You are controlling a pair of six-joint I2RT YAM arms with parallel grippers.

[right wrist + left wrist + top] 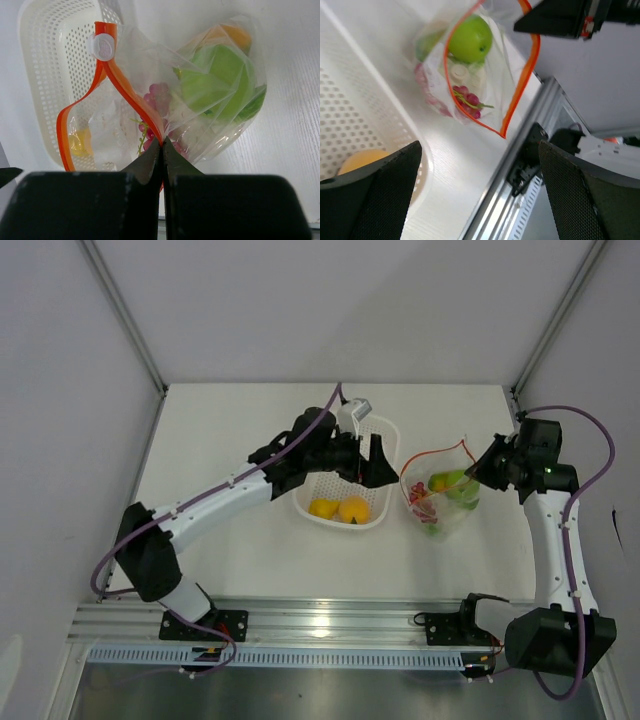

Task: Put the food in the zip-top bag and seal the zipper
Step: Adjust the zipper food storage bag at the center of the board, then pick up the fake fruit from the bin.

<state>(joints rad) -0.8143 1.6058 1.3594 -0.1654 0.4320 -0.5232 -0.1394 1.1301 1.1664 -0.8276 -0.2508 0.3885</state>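
Note:
The clear zip-top bag (pixel 440 498) lies right of the basket with its mouth open. It holds a green apple (pixel 446 480), a red grape bunch (pixel 466 97) and a white cauliflower (pixel 464 75). My right gripper (pixel 162 143) is shut on the orange-red zipper (pixel 131 97) and holds the bag's mouth edge up (pixel 478 470). A white slider (pixel 102 47) sits on the strip. My left gripper (pixel 365 465) is open and empty over the basket's right side (pixel 480 195). An orange fruit (pixel 353 508) and a yellow fruit (pixel 323 508) lie in the basket.
The white perforated basket (pixel 378 432) stands at mid table, left of the bag. The aluminium rail (pixel 330 625) runs along the table's near edge. Bare table lies to the far left and at the back.

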